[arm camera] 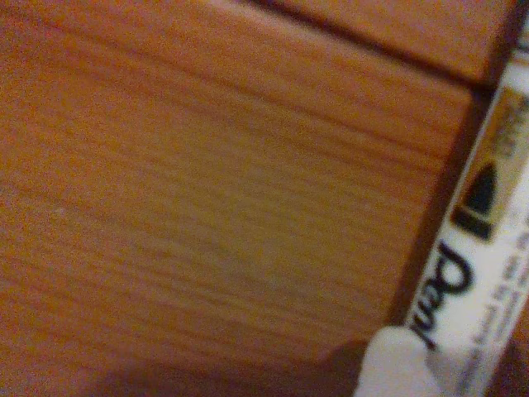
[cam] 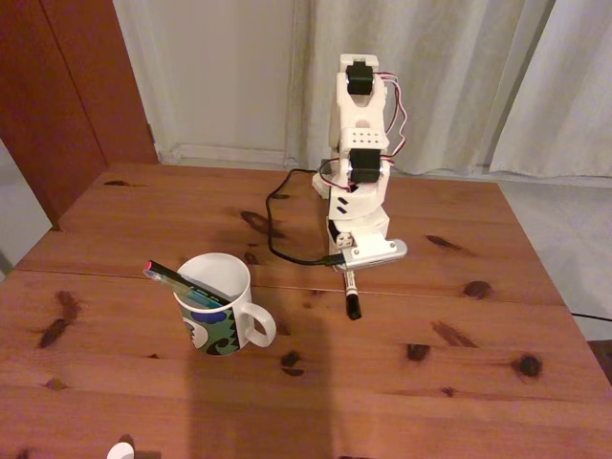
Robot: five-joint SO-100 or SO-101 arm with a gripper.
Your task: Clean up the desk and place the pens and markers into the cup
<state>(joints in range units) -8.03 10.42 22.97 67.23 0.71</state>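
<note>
Under the end effector (cam: 350,277), the marker (cam: 352,296).

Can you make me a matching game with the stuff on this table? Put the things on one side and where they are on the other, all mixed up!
Things:
1. thin pens
2. white marker
3. cup
4. black cable

Places:
A. lying on the desk under the gripper
B. standing left of the marker in the fixed view
C. sticking out of the cup
D. curling across the wood to the arm's base

Pairs: 1-C, 2-A, 3-B, 4-D
</note>
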